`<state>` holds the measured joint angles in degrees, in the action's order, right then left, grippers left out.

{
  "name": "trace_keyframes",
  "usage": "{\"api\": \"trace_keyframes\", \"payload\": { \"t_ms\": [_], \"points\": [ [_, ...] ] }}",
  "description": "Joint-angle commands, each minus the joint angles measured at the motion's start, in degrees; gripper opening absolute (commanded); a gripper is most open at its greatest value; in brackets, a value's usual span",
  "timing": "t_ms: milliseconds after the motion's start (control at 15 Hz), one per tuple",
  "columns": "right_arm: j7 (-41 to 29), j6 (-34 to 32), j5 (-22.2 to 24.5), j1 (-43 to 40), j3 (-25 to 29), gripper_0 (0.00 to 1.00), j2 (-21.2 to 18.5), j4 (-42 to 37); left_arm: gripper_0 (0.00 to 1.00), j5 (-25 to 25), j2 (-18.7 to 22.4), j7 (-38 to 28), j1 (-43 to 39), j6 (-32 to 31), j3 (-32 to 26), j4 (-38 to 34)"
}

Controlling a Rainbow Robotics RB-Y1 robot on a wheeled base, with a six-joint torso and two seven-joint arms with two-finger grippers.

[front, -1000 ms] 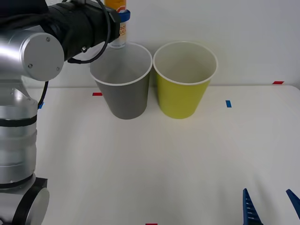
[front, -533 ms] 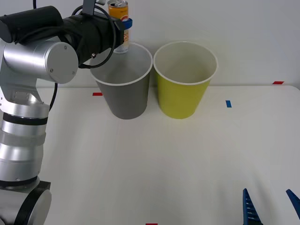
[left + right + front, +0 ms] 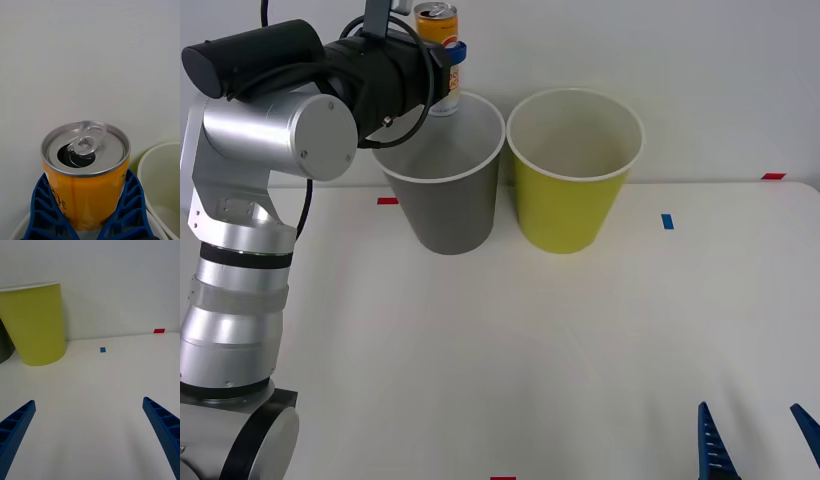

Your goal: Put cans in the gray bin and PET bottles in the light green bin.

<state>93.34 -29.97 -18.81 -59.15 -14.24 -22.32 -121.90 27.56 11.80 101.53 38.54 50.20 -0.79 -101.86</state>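
Orange opened can (image 3: 438, 55), probably light and easily dented, was clamped mid-body by left gripper (image 3: 448, 50) fingers above gray bin (image 3: 442, 200).

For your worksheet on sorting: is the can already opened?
Yes, the can, held in the left gripper, has a dark open mouth under its tab.

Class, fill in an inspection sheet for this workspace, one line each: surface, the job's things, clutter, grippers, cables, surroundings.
Surface: white table with small red and blue tape marks.
Job's things: can, top opened, held upright above the gray bin; light green bin stands beside it on the right.
Clutter: nothing seen.
Grippers: left gripper shut on the can; right gripper open, low over the table's near right.
Cables: black cable looped along the left wrist.
Surroundings: plain white wall.
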Motion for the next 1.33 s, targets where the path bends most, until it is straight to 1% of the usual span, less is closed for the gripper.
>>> {"api": "trace_keyframes", "payload": {
  "t_ms": [67,133,200,267,400,467,600,667,867,1000,1200,1333],
  "points": [
    [0.0,0.0,0.0,0.0,0.0,0.99,0.0,0.0,0.0,0.4,0.1,0.4,0.0,-0.2,0.0,-0.1],
    [0.0,0.0,0.0,0.0,0.0,0.99,0.0,0.0,0.0,0.6,0.1,0.3,0.0,-0.2,0.0,0.0],
    [0.0,0.0,0.0,0.0,0.0,0.99,0.0,0.0,0.35,1.2,0.1,-0.1,0.0,-0.5,0.0,0.0],
    [0.0,0.0,0.0,0.0,0.0,0.99,0.0,0.0,1.0,1.1,0.1,-0.3,0.0,-0.5,0.0,0.0],
    [0.0,0.0,0.0,0.0,0.0,0.99,0.0,0.0,1.0,1.3,0.9,-0.9,0.0,-0.5,0.0,-0.4],
    [0.0,0.0,0.0,0.0,0.0,0.99,0.0,0.0,1.0,2.1,1.7,-1.2,-0.1,-0.2,0.0,-1.8],
    [0.0,0.0,0.0,0.0,0.0,0.99,0.0,0.0,1.0,3.6,4.5,-1.2,-1.0,4.3,-0.4,-6.7],
    [0.0,0.0,0.0,0.0,0.0,0.99,0.0,0.0,1.0,4.1,5.4,-1.2,-3.0,4.8,-0.6,-9.8],
    [0.0,0.0,0.0,0.0,0.0,0.99,0.0,0.0,1.0,4.0,5.8,-1.0,-13.3,4.8,-1.9,-22.0],
    [0.0,0.0,0.0,0.0,0.0,0.99,0.0,0.0,1.0,4.3,6.1,-1.0,-19.6,4.8,-2.7,-28.5],
    [0.0,0.0,0.0,0.0,0.0,0.99,0.0,0.0,1.0,4.4,7.4,-1.1,-27.8,4.8,-3.4,-36.0],
    [0.0,0.0,0.0,0.0,0.0,0.99,0.0,0.0,1.0,4.5,8.7,-1.2,-33.3,4.8,-3.6,-39.6]
  ]
}}
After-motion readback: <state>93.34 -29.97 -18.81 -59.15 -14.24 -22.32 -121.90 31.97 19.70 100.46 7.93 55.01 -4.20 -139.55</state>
